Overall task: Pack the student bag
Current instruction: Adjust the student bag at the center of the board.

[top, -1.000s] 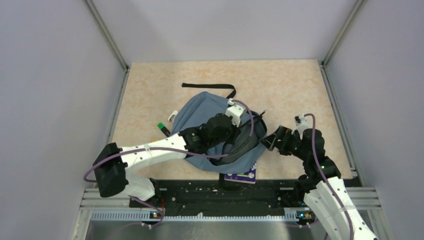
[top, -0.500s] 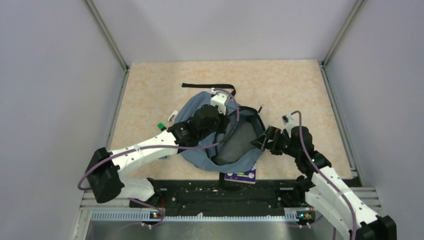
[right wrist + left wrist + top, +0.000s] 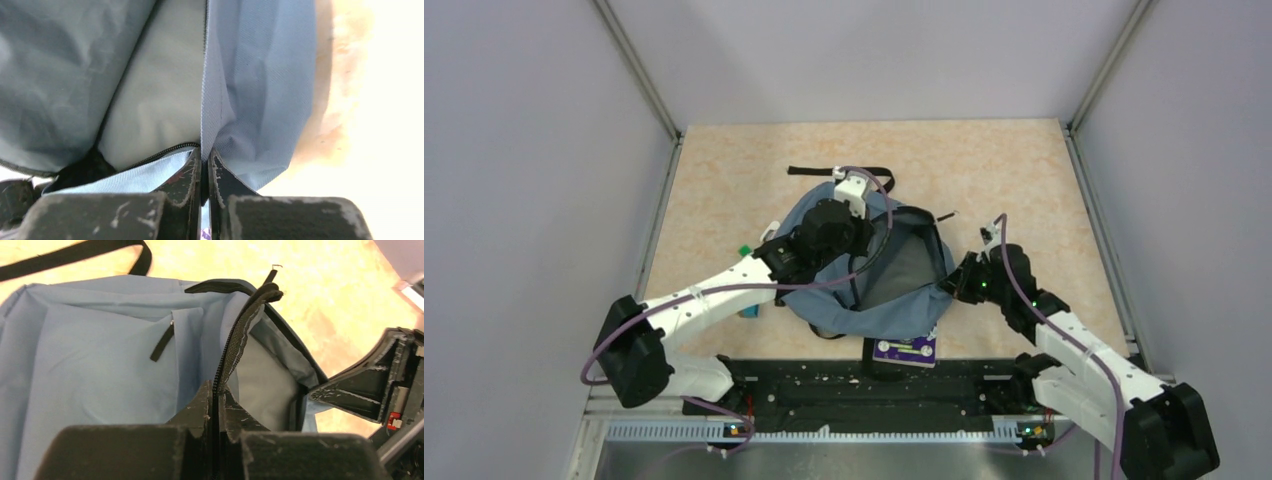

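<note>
The student bag (image 3: 894, 320) lies in the middle of the table, its main opening spread wide and the dark lining showing. My left gripper (image 3: 864, 232) is at the opening's far left rim, shut on the black zipper edge (image 3: 235, 345), which runs straight up out of its jaws (image 3: 215, 390). My right gripper (image 3: 951, 285) is at the opening's right rim, shut on a fold of the blue fabric (image 3: 260, 75) that rises from between its fingertips (image 3: 204, 155). The right gripper's black fingers (image 3: 360, 395) also show in the left wrist view, across the opening.
A purple flat item (image 3: 906, 350) pokes out from under the bag's near edge. A green-capped thing (image 3: 746, 250) and a small teal thing (image 3: 751, 311) lie left of the bag. A black strap (image 3: 834, 171) lies beyond it. Walls close in on both sides.
My right gripper moved left to the bag's right rim and shut on it. My left gripper carried the zipper edge up and to the left, widening the opening.
</note>
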Robot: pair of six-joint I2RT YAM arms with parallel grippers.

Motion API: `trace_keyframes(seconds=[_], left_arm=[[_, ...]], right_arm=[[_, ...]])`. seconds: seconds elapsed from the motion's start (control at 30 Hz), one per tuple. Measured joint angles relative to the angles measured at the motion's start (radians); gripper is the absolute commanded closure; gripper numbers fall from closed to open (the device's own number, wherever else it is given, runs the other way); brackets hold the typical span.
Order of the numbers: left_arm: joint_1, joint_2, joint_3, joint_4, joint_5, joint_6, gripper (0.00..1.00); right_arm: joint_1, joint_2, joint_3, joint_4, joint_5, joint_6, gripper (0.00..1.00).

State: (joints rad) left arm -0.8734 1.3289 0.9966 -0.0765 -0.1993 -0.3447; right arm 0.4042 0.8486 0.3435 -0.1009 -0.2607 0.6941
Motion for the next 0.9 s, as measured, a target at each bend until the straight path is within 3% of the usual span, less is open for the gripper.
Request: trace_keyframes(seconds=[0.2, 0.43, 0.67, 0.9], left_arm=[[0.111, 0.015, 0.079, 0.0, 0.026, 0.032, 1.0], [0.291, 0.006, 0.138, 0.021, 0.038, 0.035, 1.0], [0.42, -0.035, 0.004, 0.031, 0.101, -0.045, 1.0], [0.484, -0.072, -0.127, 0.103, 0.118, -0.137, 1.0]], right_arm=[[-0.019, 0.098, 0.179, -0.063, 0.224, -0.122, 1.0], [-0.226, 0.326, 0.349, -0.002, 0.317, -0.224, 1.0], [-0.276, 0.538, 0.409, 0.046, 0.317, -0.258, 1.0], [-0.276, 0.606, 0.443, 0.069, 0.323, -0.267, 1.0]])
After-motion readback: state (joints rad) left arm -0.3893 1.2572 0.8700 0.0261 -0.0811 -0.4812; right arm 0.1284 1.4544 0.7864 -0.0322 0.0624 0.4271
